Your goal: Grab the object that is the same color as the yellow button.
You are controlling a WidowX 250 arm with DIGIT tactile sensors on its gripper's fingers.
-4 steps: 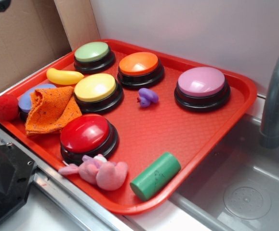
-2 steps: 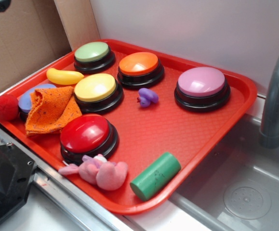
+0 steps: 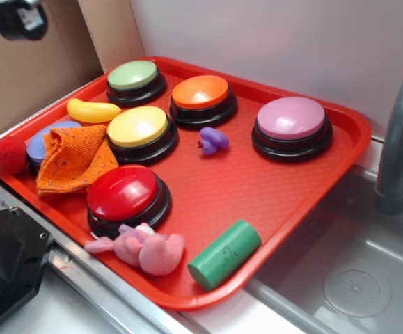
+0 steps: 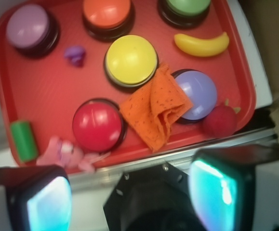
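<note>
We see even, soft light with faint shadows under the buttons. Small glints sit on the yellow button [image 3: 137, 126]. Our wrist view is blurry, its near edges glowing cyan.
</note>
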